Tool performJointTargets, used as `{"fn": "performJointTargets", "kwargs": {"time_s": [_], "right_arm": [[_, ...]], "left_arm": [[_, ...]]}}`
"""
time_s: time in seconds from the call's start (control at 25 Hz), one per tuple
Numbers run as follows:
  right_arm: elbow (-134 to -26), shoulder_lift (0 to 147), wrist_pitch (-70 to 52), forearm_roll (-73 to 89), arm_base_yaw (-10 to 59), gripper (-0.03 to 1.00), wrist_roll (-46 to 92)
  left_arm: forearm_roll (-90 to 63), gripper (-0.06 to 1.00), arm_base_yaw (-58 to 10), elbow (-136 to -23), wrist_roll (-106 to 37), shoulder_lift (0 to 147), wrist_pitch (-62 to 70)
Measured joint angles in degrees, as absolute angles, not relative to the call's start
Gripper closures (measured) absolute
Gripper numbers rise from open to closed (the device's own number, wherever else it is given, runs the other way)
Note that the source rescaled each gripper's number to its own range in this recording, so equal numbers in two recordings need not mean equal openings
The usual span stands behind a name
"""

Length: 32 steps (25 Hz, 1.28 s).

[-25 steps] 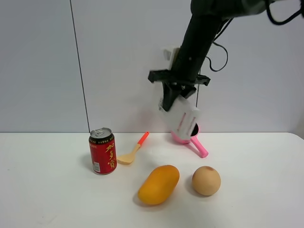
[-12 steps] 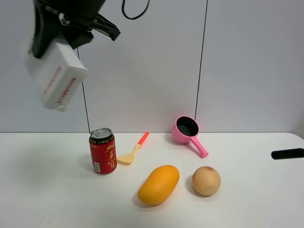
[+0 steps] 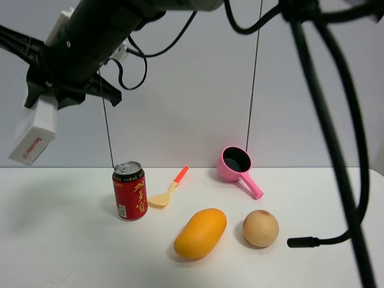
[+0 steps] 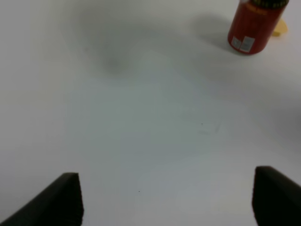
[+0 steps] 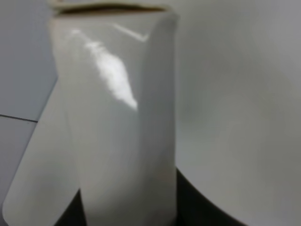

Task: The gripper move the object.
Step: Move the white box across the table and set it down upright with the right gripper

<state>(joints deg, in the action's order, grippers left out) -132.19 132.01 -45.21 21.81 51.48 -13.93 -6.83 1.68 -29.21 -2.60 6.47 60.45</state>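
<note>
The white box [image 3: 33,135] with red print hangs tilted in the air at the far left, well above the table and left of the red can [image 3: 129,191]. My right gripper [image 3: 51,102], on the dark arm reaching across from the upper right, is shut on the box's upper end. The right wrist view shows the glossy white box [image 5: 117,117] close up, with a dark finger [image 5: 193,202] beside it. My left gripper [image 4: 164,202] is open and empty over bare white table, its fingertips [image 4: 61,197] wide apart; the can [image 4: 254,23] lies ahead of it.
On the white table [image 3: 60,252] lie an orange mango [image 3: 200,233], a round peach-coloured fruit [image 3: 260,228], a pink scoop [image 3: 237,168] and a wooden spoon with an orange handle [image 3: 167,192]. Thick black cables [image 3: 327,132] hang at the right, ending near the table [image 3: 303,242].
The right arm has swung the box from above the pink scoop across to the far left; over the last half second the box has dropped lower and further left.
</note>
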Motion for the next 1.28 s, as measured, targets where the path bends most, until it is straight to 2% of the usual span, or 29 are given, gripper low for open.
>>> {"fn": "performJointTargets", "kwargs": {"time_s": [0.48, 0.76, 1.12, 1.28], "right_arm": [[-132.19, 142.27, -40.85, 15.87, 52.11, 0.96, -26.24], [-132.19, 142.56, -40.25, 5.47, 52.11, 0.96, -36.18], [-132.19, 142.56, -41.13, 2.05, 52.11, 0.96, -39.11], [-132.19, 142.56, -42.13, -3.18, 52.55, 0.96, -44.39]], "left_arm": [[-6.83, -0.06, 1.68, -29.21, -2.6, 6.47, 60.45], [-6.83, -0.06, 1.68, -29.21, -2.6, 6.47, 60.45], [-6.83, -0.06, 1.68, -29.21, -2.6, 6.47, 60.45], [-6.83, -0.06, 1.68, -29.21, -2.6, 6.47, 60.45]]}}
